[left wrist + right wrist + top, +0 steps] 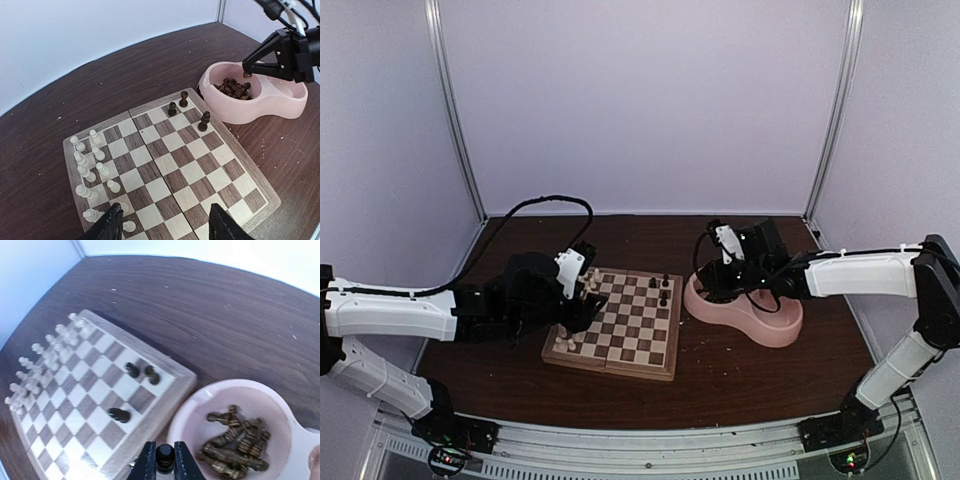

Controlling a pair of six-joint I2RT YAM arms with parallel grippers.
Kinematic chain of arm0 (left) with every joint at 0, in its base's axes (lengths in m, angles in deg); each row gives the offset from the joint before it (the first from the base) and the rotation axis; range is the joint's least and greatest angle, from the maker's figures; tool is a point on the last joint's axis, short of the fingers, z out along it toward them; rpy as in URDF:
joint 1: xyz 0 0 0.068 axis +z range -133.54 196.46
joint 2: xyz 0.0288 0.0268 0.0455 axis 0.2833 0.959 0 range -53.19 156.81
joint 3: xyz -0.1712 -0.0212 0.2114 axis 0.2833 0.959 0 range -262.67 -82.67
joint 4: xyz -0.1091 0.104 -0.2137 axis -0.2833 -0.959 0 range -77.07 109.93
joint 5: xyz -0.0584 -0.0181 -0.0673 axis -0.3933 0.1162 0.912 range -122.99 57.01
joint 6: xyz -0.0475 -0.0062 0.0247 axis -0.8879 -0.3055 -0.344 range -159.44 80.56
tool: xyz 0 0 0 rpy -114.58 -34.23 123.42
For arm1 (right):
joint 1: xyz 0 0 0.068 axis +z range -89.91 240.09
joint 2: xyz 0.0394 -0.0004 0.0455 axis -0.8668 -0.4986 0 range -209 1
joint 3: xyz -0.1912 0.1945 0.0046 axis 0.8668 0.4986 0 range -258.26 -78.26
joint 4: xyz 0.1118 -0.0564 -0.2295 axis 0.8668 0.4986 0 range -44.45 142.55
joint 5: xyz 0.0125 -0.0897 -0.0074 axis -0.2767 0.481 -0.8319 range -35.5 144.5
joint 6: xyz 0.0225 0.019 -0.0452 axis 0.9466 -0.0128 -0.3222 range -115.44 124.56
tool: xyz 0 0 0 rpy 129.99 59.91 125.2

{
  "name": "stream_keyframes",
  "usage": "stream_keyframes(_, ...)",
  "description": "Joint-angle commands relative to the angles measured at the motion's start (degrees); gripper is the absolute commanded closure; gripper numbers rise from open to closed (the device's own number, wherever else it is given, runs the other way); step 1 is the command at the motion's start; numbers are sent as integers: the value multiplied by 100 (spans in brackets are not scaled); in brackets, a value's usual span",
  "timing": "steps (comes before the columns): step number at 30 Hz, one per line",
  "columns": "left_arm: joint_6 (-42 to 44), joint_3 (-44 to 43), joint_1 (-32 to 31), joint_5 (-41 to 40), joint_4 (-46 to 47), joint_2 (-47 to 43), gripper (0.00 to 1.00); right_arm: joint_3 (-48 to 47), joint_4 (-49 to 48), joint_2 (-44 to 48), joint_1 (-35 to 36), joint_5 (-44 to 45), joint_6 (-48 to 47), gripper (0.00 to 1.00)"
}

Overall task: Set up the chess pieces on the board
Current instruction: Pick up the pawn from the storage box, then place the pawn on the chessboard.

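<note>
Over the pink bowl (pixel 194 426), the right claw (pixel 165 464) pinches a dark piece (pixel 165 453) (left claw (pixel 166 216) gapes empty above the board (pixel 200 170)).

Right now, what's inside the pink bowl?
A heap of dark pieces lies in the pink bowl's compartment beside the board. The right gripper, shut on one dark piece, hangs over it. The other compartment shows none. Whatever lies under the heap is covered.

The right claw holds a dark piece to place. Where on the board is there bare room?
Bare: the board's middle squares between the cream pieces and the three dark pieces, plus its right edge nearer the arms than those three. Crowded: the left two columns, where the left claw hovers open.
</note>
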Motion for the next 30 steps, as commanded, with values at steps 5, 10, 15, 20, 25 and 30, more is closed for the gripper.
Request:
stream_keyframes(5,-365,133,388,295,133,-358,39,353,-1608,17,825,-1224,-824,87)
stream_keyframes(10,-433,226,547,424,133,-512,39,265,-1788,-357,1237,-1419,-1028,88)
stream_keyframes(15,-429,264,611,421,115,-597,39,89,-1907,-842,1578,-1446,-1178,88)
stream_keyframes(20,-407,291,615,378,107,-635,39,-94,-2002,-1315,1752,-1252,-1248,88)
stream_keyframes(25,-399,300,618,377,107,-631,38,-383,-1756,-1645,1854,-1172,-1384,88)
stream_keyframes(30,-395,267,614,426,109,-546,38,-586,-1574,-1904,1906,-1058,-1476,87)
